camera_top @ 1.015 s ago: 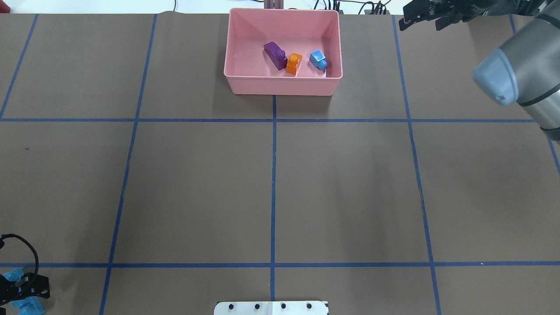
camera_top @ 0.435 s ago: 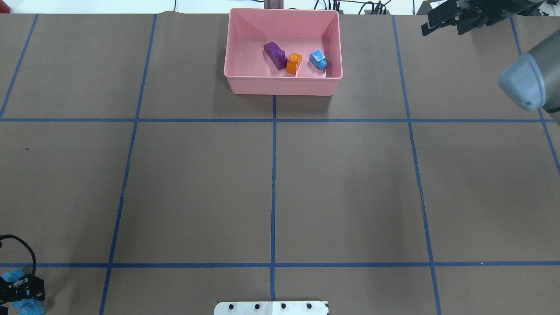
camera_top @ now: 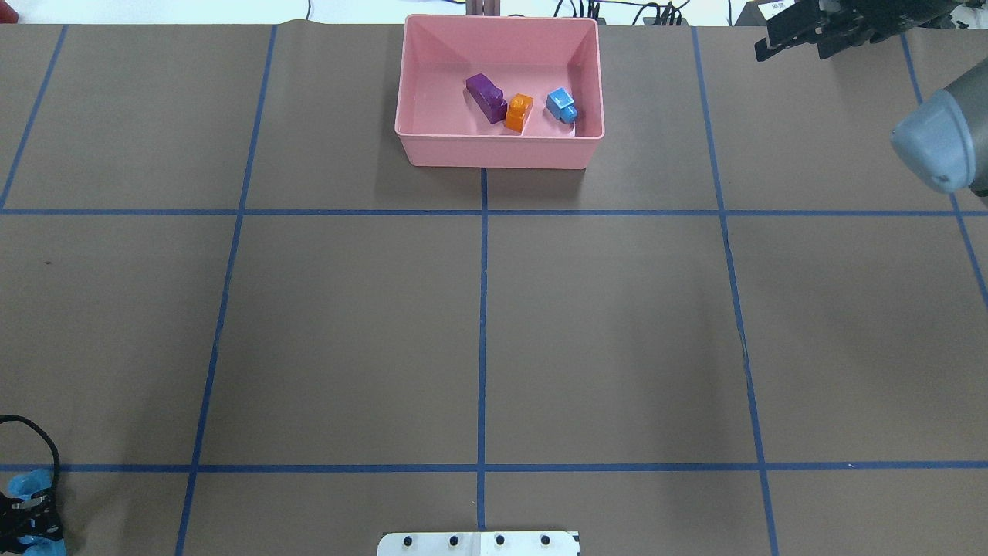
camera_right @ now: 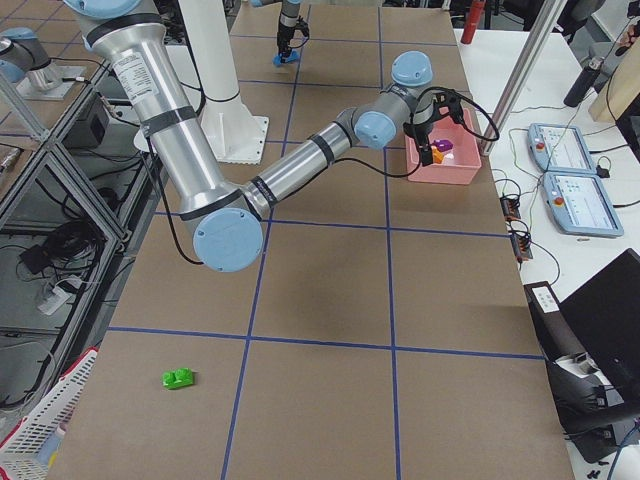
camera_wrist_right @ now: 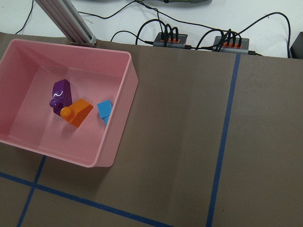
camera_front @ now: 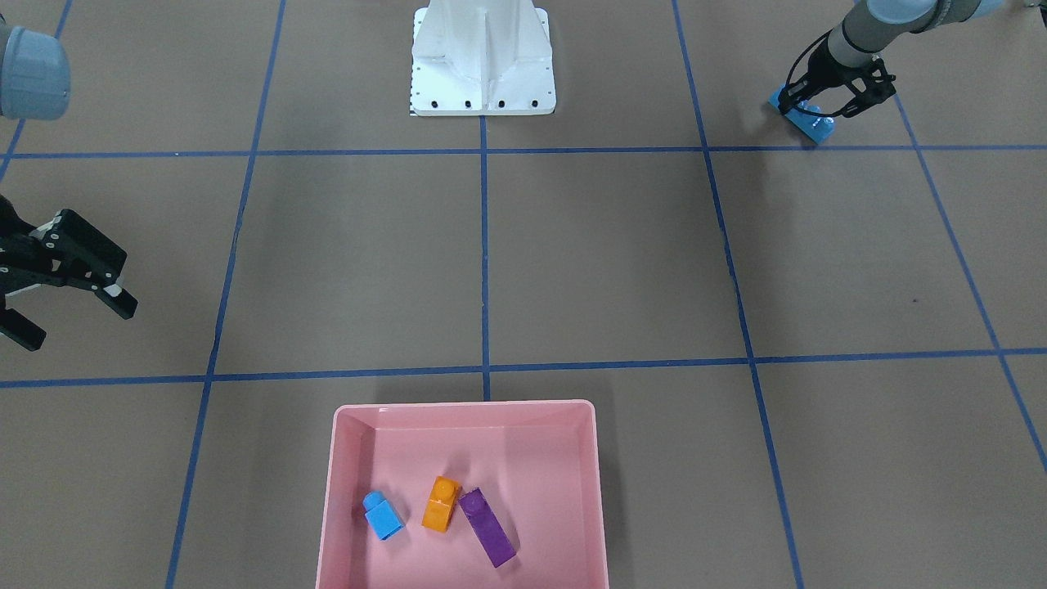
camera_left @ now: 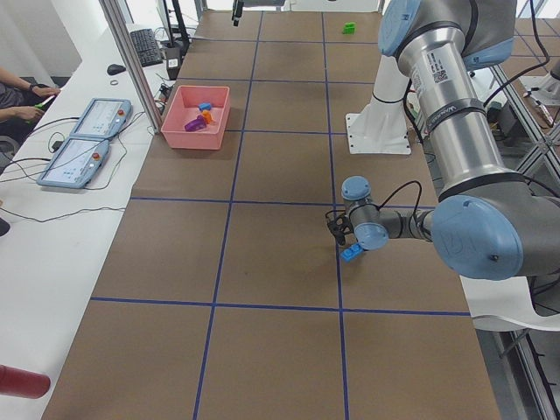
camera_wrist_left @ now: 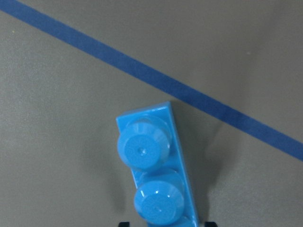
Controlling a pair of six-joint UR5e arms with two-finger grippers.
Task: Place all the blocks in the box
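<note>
You see a shift over the last second. The right gripper (camera_front: 78,325) draws further away from the box (camera_top: 498,150) toward the table's far right side; its jaws are spread wide and carry nothing. I read that as its drop being finished. The left gripper (camera_front: 814,112) holds still at the near left corner in the overhead view and now sits low over the long blue block (camera_front: 818,127). That block lies flat on the table close to a blue tape line, well apart from the box. In the left wrist view a fingertip shows at either side of the block at the bottom edge, each with a sliver of gap. So the jaws look spread around the block, not yet pressed on it. You can take the grasp as the step in hand, with the carry across the table to follow. Counting blocks, you have five. Three lie inside the box: one purple block (camera_top: 486,96), one orange block (camera_top: 519,112) touching it, and one small blue block (camera_top: 562,105) just beside. One long blue block is under the left gripper. One green block (camera_right: 180,378) sits alone on the table far out on the robot's right, untouched. There is one box, and two blocks are left to bring.
</note>
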